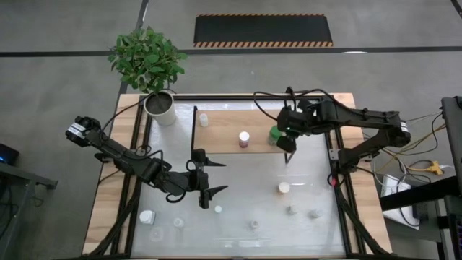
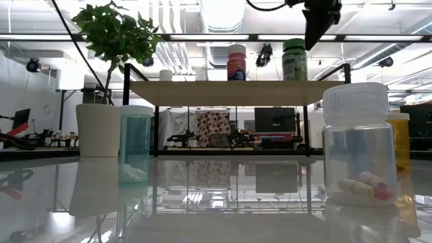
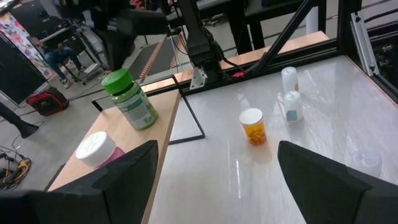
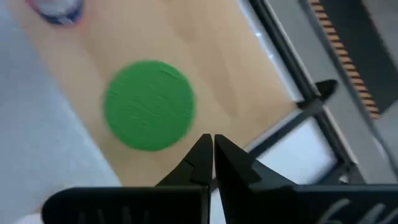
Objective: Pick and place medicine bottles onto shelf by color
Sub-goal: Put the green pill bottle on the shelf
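The table (image 1: 317, 217) spreads under me, its glossy top ringed by a black frame. Along its far side stands the shelf (image 1: 224, 133), a light-wood board. From above I see three bottles on it: a white one (image 1: 203, 120) near the plant (image 1: 148, 61), a pink one (image 1: 244, 138) mid-board, and a green-capped one (image 1: 275, 134) by the right end. The level view shows what the overhead cannot: the shelf's height on its legs, with the pink and green bottles standing upright on top, and up close a clear jar (image 2: 356, 145) holding pills.

My right gripper (image 1: 288, 154) hangs over the shelf's right end beside the green cap. My right wrist camera shows its fingers (image 4: 200, 163) pressed together at the tips, holding nothing, the green cap (image 4: 149, 104) just past them.

My left gripper (image 1: 209, 177) sits over the table's left middle, spread wide and empty. Its camera reveals the orange bottle (image 3: 252, 126) with a white cap, standing on the table well short of the shelf, two small white bottles (image 3: 290, 93) behind it.
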Controlling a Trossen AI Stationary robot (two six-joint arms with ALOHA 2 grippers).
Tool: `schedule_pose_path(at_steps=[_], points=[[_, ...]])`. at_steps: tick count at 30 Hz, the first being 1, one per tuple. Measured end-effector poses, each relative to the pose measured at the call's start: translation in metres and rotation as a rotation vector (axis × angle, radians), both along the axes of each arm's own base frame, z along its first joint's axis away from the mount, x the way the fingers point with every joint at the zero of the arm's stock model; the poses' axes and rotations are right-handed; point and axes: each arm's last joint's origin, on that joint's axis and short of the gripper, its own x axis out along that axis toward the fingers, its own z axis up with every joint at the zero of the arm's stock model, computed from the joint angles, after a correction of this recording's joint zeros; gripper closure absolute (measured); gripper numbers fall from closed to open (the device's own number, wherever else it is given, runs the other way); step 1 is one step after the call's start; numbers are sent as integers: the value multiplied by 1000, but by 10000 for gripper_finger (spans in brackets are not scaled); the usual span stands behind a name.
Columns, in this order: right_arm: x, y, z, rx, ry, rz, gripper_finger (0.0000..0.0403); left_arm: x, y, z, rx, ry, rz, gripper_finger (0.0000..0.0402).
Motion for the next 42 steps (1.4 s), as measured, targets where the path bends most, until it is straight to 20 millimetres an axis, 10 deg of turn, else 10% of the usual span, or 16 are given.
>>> schedule_pose_path(at_steps=[42], points=[[41, 21, -5, 18, -139, 129, 394, 0, 0, 0, -2, 1, -4, 89]])
